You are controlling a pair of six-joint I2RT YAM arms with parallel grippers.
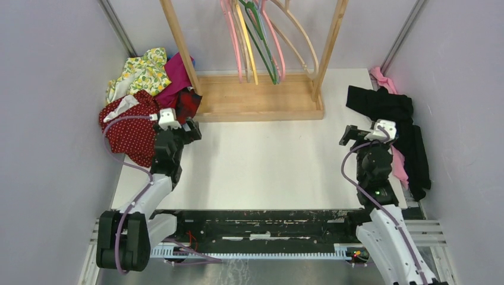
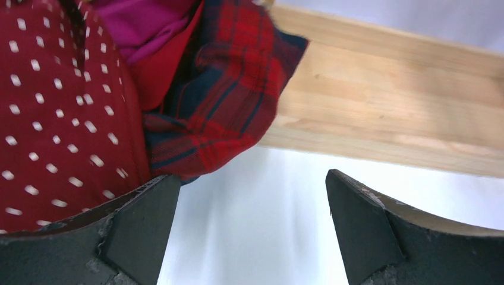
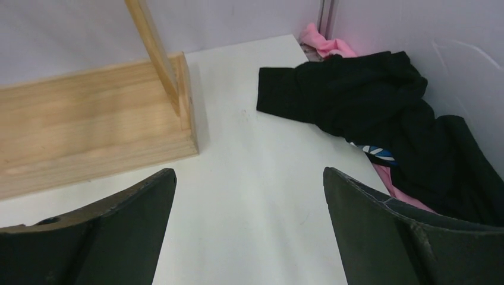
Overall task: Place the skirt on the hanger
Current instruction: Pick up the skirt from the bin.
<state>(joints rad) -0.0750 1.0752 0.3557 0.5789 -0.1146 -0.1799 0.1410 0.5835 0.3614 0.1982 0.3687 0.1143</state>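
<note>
Pale grey walls close in a white tabletop [image 1: 267,160].

Top view:
- A dark-red cloth skirt [image 1: 128,133] with tiny white dots lies crumpled at the table's 9 o'clock edge, at the near end of a clothes heap. Its outline is unreadable.
- A whitish scrap [image 1: 122,107] covers the skirt's 12 o'clock part, and the left arm hides its 3 o'clock edge.
- The left gripper [image 1: 194,132], at 3 o'clock of the skirt, has its jaws spread and holds nothing.
- The right gripper [image 1: 348,134], at the table's 3 o'clock side, is equally wide and empty. It sits beside a crumpled black garment [image 1: 392,110].
- A wooden rack base [image 1: 255,98] stands at 12 o'clock. The bunched pink, yellow, green and wooden hangers [image 1: 261,41] overlap, and the frame cuts off their tops. The thin ones cannot be told apart.

Left wrist view:
- The skirt fills the 9 o'clock side and runs off frame, its dots blurred.
- A red-and-black plaid garment [image 2: 226,101] adjoins it at 3 o'clock, and a magenta cloth [image 2: 148,24] lies at 12.
- One finger overlaps the skirt's edge; whether it touches is unclear.

Right wrist view:
- The fingers are spread over bare table.
- The black garment at 2 o'clock lies over a pink cloth [image 3: 324,44], which is mostly hidden.
</note>
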